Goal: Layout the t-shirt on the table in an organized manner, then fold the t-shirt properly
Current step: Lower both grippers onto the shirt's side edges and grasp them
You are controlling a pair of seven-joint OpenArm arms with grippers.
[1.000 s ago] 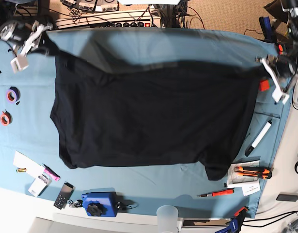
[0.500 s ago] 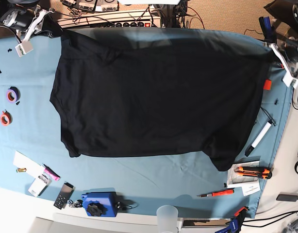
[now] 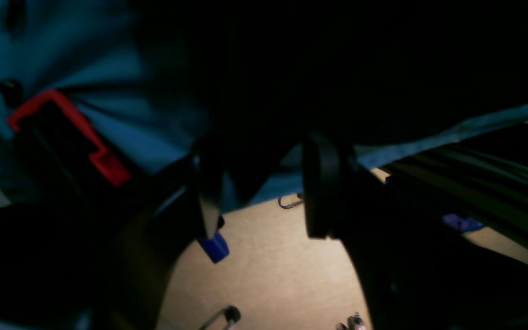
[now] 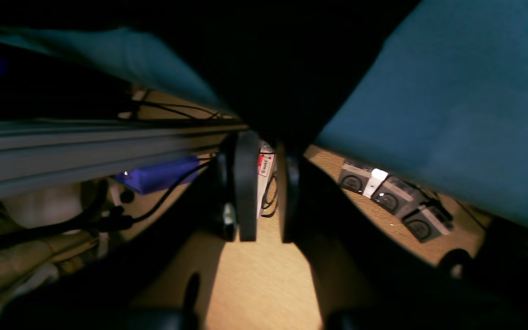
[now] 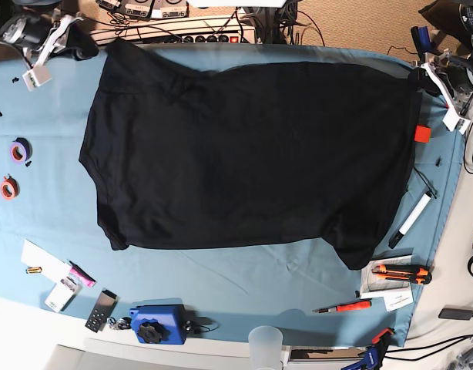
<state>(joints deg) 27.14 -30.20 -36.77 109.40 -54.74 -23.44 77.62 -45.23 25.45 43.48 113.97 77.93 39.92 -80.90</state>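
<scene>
T-shirt (image 5: 252, 150) spread flat, black, plain side up, over most of table (image 5: 36, 116), top edge at far rim. Left gripper (image 3: 264, 188) off the far corner, jaws apart, dark fabric beyond them; let go. Right gripper (image 4: 264, 192) at opposite far corner, jaws nearly together, cloth just above; grip cannot tell. Tape rolls (image 5: 15, 166), marker (image 5: 410, 220), knife (image 5: 402, 271) along edges.

A robotics lab or workshop bench was indicated. The table (image 5: 59, 193) was covered in teal cloth, with tape rolls (image 5: 15, 168), a utility knife (image 5: 402, 271) and a screwdriver (image 5: 344, 307) scattered along it. What was probably a power strip (image 5: 194, 32) lay beyond.
</scene>
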